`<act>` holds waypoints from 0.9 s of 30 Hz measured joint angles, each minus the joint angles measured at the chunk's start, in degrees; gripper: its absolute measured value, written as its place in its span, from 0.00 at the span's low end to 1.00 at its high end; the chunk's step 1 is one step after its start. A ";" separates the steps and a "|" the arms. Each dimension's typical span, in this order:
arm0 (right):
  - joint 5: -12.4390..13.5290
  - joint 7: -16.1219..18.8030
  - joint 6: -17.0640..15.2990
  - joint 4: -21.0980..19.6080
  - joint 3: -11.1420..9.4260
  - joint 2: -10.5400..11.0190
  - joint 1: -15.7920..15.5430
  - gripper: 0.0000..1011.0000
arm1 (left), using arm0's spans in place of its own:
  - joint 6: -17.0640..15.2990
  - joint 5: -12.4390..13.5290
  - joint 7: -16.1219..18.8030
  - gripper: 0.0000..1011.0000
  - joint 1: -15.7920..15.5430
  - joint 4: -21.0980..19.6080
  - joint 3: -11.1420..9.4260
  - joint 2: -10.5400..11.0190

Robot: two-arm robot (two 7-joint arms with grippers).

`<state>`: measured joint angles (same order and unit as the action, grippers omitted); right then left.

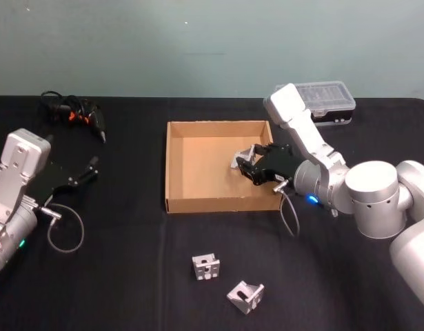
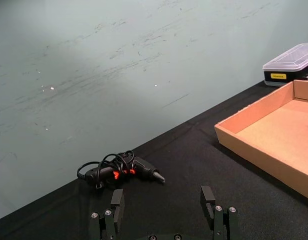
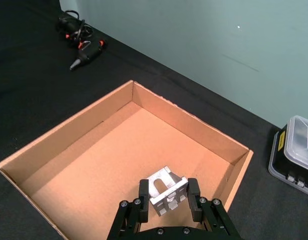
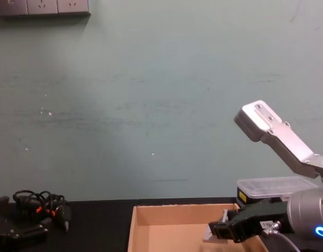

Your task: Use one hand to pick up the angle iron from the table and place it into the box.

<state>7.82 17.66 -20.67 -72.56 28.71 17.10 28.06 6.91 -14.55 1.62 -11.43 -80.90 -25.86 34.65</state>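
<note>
A silvery angle iron (image 3: 166, 192) sits between the black fingers of my right gripper (image 3: 169, 195), which is shut on it. In the head view that gripper (image 1: 247, 165) hangs over the right half of the tan cardboard box (image 1: 218, 205), with the angle iron (image 1: 237, 162) just above the box floor. The chest view shows the gripper (image 4: 224, 230) at the level of the box rim (image 4: 172, 209). Two more angle irons (image 1: 207, 267) (image 1: 245, 296) lie on the black table (image 1: 115, 276) in front of the box. My left gripper (image 1: 87, 171) rests open at the table's left side.
A black plastic case with a clear lid (image 1: 327, 102) stands behind the box at the right. A black and orange corded tool (image 1: 79, 114) lies at the back left. A loose cable loop (image 1: 63, 234) trails from the left wrist.
</note>
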 joint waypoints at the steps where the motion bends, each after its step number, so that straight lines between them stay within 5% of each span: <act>1: -0.13 0.04 0.02 0.21 -0.04 -0.08 0.04 0.46 | 0.00 0.00 0.00 0.99 0.00 0.00 0.00 0.00; 17: -2.11 1.20 0.19 1.66 -1.51 -1.08 -0.04 0.47 | 0.00 0.00 0.00 0.99 0.00 0.00 0.00 0.00; 27: -3.16 0.91 0.54 1.17 -3.32 -1.77 -1.11 0.75 | 0.00 0.00 0.00 0.99 0.00 0.00 0.00 0.00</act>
<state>4.66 18.56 -20.13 -71.39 25.39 15.33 26.95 6.91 -14.55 1.62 -11.43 -80.90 -25.86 34.65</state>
